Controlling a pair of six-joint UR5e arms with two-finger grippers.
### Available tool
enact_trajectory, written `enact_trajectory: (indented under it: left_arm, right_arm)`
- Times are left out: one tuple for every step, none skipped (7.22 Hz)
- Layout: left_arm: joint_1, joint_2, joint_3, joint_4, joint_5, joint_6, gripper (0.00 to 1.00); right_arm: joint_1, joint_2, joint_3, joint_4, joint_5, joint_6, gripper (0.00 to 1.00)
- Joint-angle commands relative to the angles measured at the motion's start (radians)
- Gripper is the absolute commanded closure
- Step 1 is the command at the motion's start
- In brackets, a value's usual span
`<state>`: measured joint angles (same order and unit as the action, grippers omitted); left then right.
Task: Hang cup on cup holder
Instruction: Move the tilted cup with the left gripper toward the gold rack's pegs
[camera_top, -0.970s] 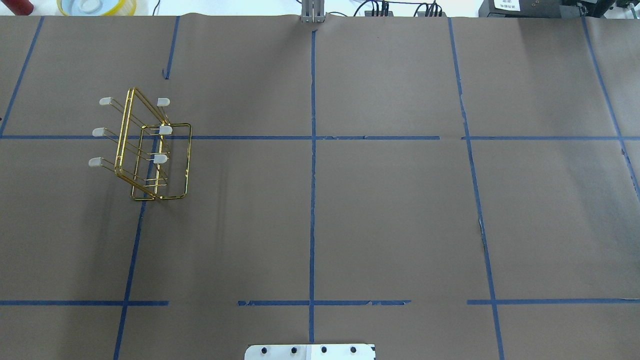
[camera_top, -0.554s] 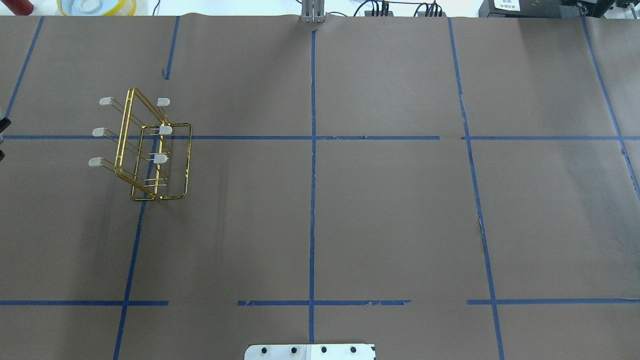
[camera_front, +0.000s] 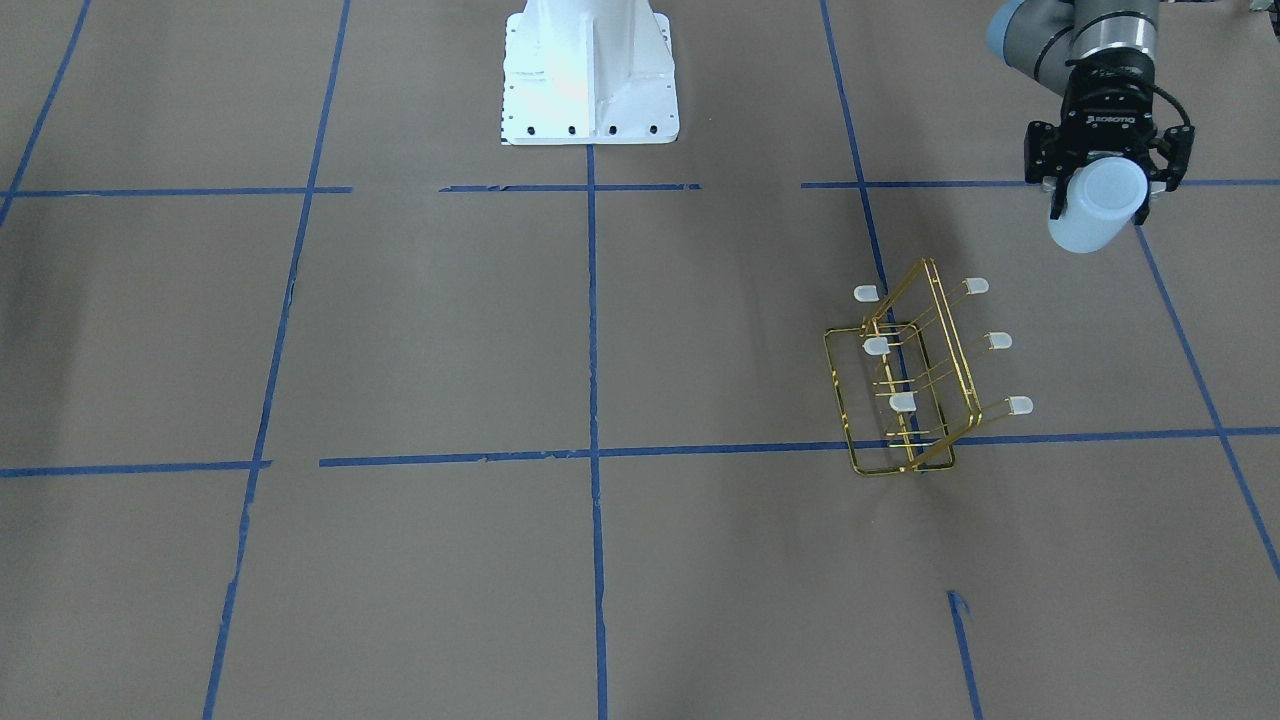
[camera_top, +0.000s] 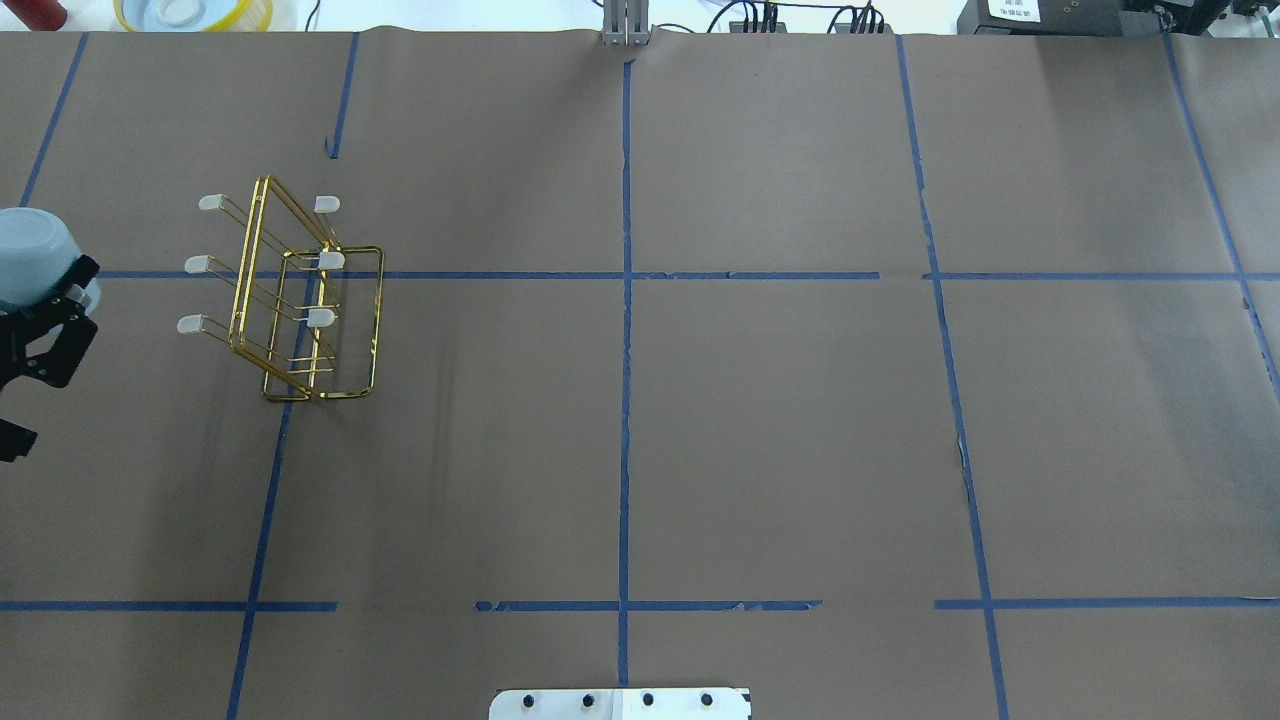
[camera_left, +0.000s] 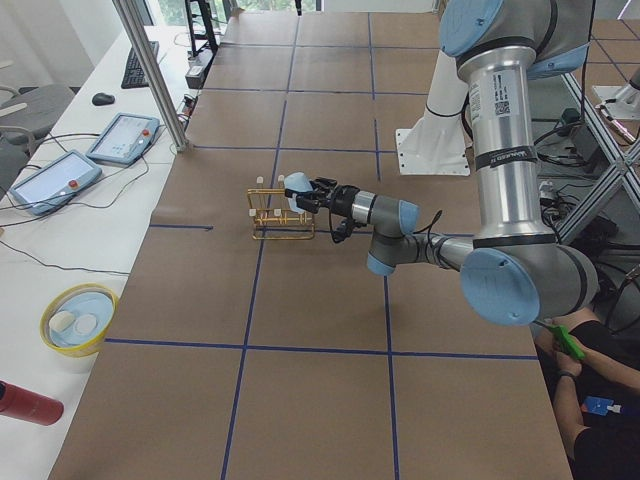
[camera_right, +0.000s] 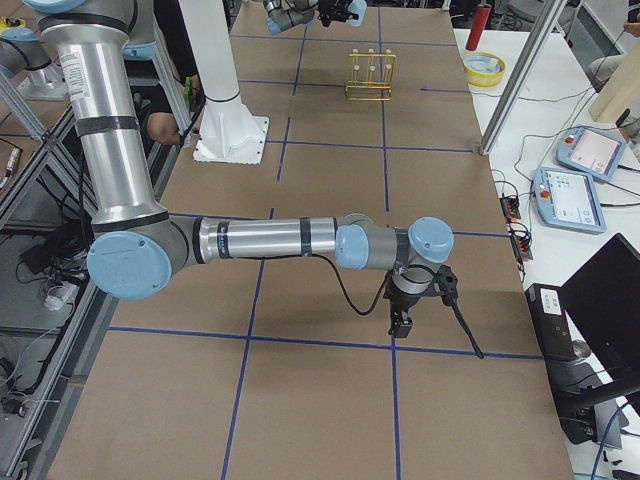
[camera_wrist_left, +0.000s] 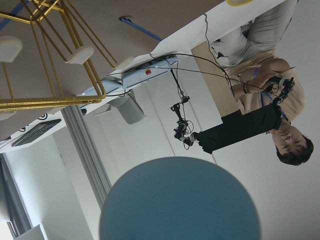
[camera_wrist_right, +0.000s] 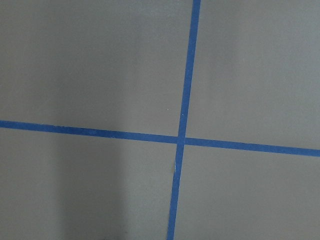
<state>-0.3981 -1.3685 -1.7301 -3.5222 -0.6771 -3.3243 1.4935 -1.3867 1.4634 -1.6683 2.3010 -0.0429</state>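
The cup holder (camera_top: 300, 300) is a gold wire rack with white-capped prongs, standing on the brown table at the left; it also shows in the front view (camera_front: 910, 385), the left view (camera_left: 280, 215) and the left wrist view (camera_wrist_left: 50, 75). My left gripper (camera_front: 1100, 195) is shut on the pale cup (camera_front: 1095, 208) and holds it in the air, upside down, beside the rack and apart from it. In the overhead view the cup (camera_top: 32, 255) and gripper (camera_top: 45, 310) sit at the left edge. My right gripper (camera_right: 400, 318) hangs low over the table far off; it is open.
The white robot base (camera_front: 588, 70) stands at the table's near middle. A yellow bowl (camera_top: 190, 12) and a red bottle (camera_top: 35, 12) sit beyond the far left edge. A metal post (camera_top: 625, 25) stands at the far edge. Blue tape lines cross the table.
My left gripper with the cup has come into the overhead view from the left edge, toward the rack. The rack has not moved.
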Motion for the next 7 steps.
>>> enact_trajectory:
  left_arm:
    - [0.09, -0.055, 0.038, 0.003, 0.152, -0.056, 1.0]
    - [0.1, -0.055, 0.04, 0.005, 0.195, -0.098, 1.0]
    - [0.102, -0.063, 0.04, 0.003, 0.227, -0.118, 1.0]
    - [0.102, -0.095, 0.047, 0.006, 0.257, -0.123, 1.0]
    - [0.102, -0.148, 0.099, 0.002, 0.277, -0.124, 1.0]
    - [0.102, -0.171, 0.125, 0.002, 0.278, -0.123, 1.0]
    - [0.102, -0.179, 0.127, -0.003, 0.281, -0.124, 1.0]
  right_arm:
    - [0.001, 0.0, 0.0, -0.001, 0.0, 0.0, 0.0]
    - [-0.001, 0.0, 0.0, -0.001, 0.0, 0.0, 0.0]
    - [0.001, 0.0, 0.0, -0.001, 0.0, 0.0, 0.0]
    - [-0.001, 0.0, 0.0, -0.001, 0.0, 0.0, 0.0]
    - [-0.001, 0.0, 0.0, 0.001, 0.0, 0.0, 0.0]
    - [0.001, 0.0, 0.0, 0.001, 0.0, 0.0, 0.0]
    - [0.001, 0.0, 0.0, 0.001, 0.0, 0.0, 0.0]
